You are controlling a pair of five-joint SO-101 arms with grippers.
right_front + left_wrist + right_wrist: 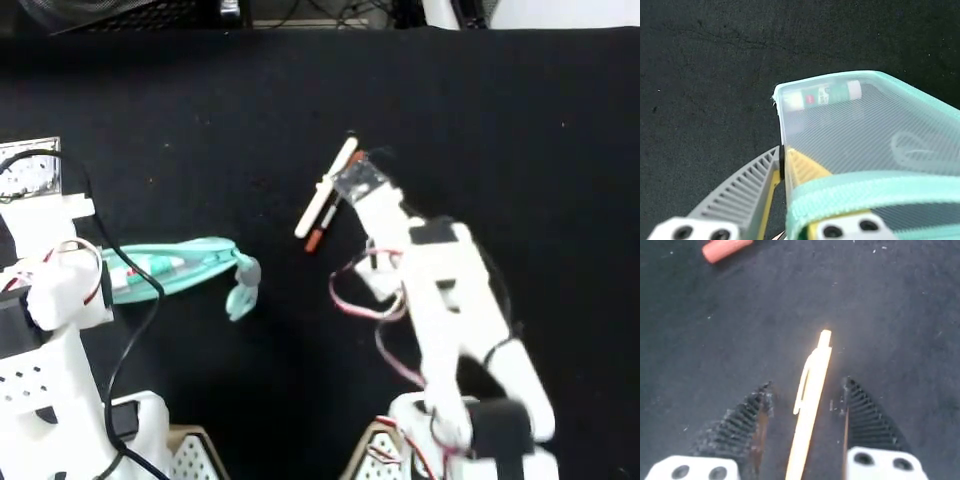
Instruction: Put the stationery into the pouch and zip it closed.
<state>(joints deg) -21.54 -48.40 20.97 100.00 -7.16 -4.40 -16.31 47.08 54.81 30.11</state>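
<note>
Two claws. Right claw [807, 383] spread open, cream pen [809, 400] lying between its jaws: likely light, stiff, slick; pinch mid-barrel. Left claw [782, 156] clamped on edge of soft mesh pouch [855, 135].

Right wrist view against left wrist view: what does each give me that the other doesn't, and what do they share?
Right wrist view: the right gripper, open, straddling a cream pen on the black cloth, an orange pen farther off. Left wrist view: the left gripper clamped on the edge of the teal mesh pouch, a green-and-white item inside. Shared: the black cloth.
</note>
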